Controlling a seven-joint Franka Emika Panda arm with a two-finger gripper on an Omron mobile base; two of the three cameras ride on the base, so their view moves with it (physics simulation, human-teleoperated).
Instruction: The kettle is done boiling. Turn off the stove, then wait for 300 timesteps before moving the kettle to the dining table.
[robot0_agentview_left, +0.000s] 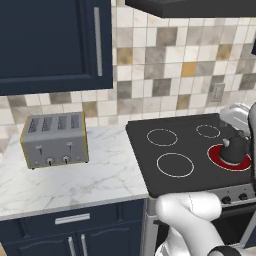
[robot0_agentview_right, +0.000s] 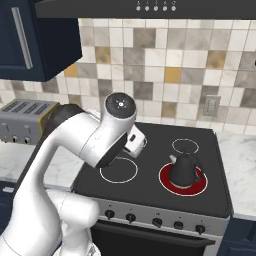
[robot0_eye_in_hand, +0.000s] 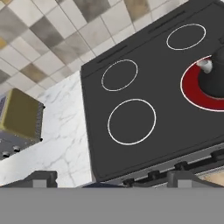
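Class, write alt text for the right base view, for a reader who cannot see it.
A dark kettle sits on a glowing red burner at the front right of a black stove. The white robot arm bends over the stove's left side, with a grey toaster on the counter behind it.

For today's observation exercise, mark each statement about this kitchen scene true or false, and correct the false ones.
1. The kettle sits on a burner that glows red. True.
2. The toaster stands on the stove. False: it stands on the marble counter to the left of the stove.
3. The gripper is open and holds nothing. True.
4. All four burners glow red. False: one burner glows; the other three are plain white rings.
5. The kettle is already on the dining table. False: it is on the stove's front right burner.
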